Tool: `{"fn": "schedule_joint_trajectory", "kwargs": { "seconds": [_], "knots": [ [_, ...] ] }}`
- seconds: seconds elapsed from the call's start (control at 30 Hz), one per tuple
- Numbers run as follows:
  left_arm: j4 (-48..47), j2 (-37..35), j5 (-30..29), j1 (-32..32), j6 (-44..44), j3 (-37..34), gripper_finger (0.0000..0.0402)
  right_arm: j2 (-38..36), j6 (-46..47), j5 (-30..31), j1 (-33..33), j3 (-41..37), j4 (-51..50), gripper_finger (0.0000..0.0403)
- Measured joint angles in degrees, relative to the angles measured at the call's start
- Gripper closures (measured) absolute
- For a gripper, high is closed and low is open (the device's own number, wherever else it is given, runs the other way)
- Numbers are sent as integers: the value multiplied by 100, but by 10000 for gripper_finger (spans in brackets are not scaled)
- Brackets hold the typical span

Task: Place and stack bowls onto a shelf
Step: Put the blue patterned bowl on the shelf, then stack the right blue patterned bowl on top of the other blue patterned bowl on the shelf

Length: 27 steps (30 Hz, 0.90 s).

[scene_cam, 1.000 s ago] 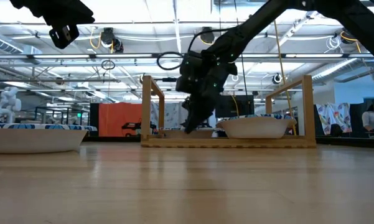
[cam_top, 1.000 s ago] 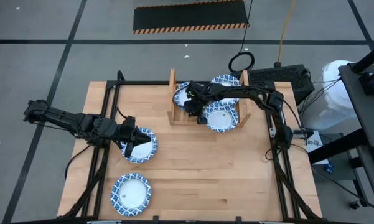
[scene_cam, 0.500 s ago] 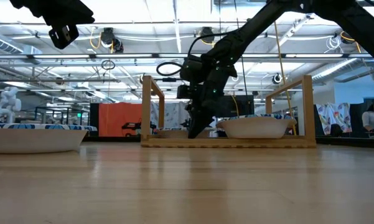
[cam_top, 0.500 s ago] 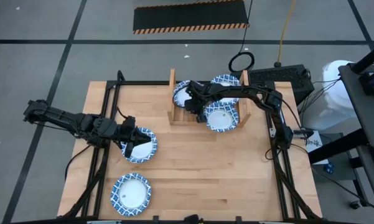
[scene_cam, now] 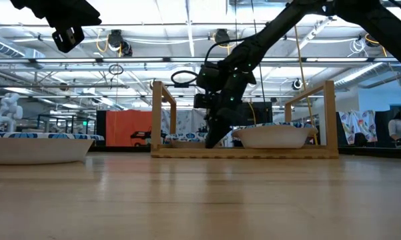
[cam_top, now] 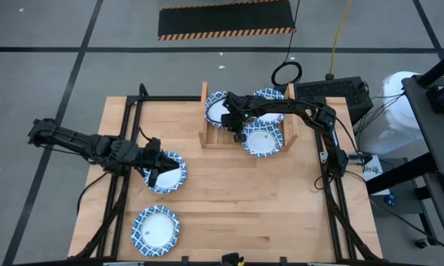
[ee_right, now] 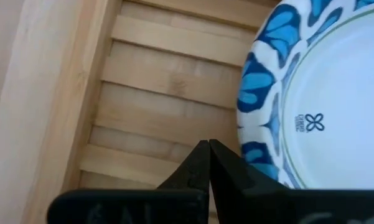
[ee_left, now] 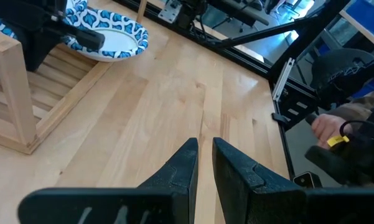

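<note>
The shelf [cam_top: 223, 134] stands at the table's far middle. Three bowls are on it: far left [cam_top: 219, 111], far right [cam_top: 270, 97], and near right [cam_top: 264, 140], which overhangs the front edge. My right gripper [cam_top: 238, 133] is shut and points steeply down at the slats [ee_right: 155, 106], right beside the near right bowl's rim [ee_right: 256, 118]. My left gripper [cam_top: 154, 174] hangs slightly open, holding nothing, high above a bowl [cam_top: 170, 171] on the table's left. Another bowl [cam_top: 155, 227] sits near the front left. My right gripper has its shut fingertips [ee_right: 206, 152] low over the shelf slats, slanting down from the far right. They stand close against the left side of the near right bowl's rim [ee_right: 249, 149]. Whether they touch the rim or the slats, I cannot tell.
The shelf's two upright boards [cam_top: 204, 92] [cam_top: 289, 92] flank the bowls. The slats left of my right gripper are bare. Bare tabletop [cam_top: 266, 207] lies at the front right. A person's hand [ee_left: 327, 127] shows beyond the table's edge in the left wrist view.
My right gripper has gone a little toward the table's right edge along the shelf, closer to the near right bowl, with its wrist rolling. This has uncovered more of the far left bowl. The far left bowl has shifted a little; the other bowls have stayed in place.
</note>
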Motion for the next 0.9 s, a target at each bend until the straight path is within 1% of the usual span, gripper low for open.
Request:
{"fn": "schedule_joint_trajectory", "kwargs": {
  "seconds": [0.2, 0.33, 0.53, 0.63, 0.73, 0.9],
  "knots": [
    [-2, 0, 0, 0, 22, 0, 348, -67, 24, -4, 100, 0, -63, 403],
    [-2, 0, -2, 0, 96, 0, 348, -372, 17, -4, 196, 0, -312, 403],
    [-3, -2, 2, 0, 309, 0, 348, -1276, 9, -9, 377, 2, -753, 403],
    [-2, -2, 175, 2, 103, 0, 348, -1803, 22, -2, 468, 2, -954, 403],
    [-3, -2, 338, 1, -324, 0, 348, -2304, 120, 2, 562, 2, -977, 403],
    [-4, -2, 699, 2, -518, 0, 348, -3034, 717, 4, 688, 2, -967, 392]
  ]
}}
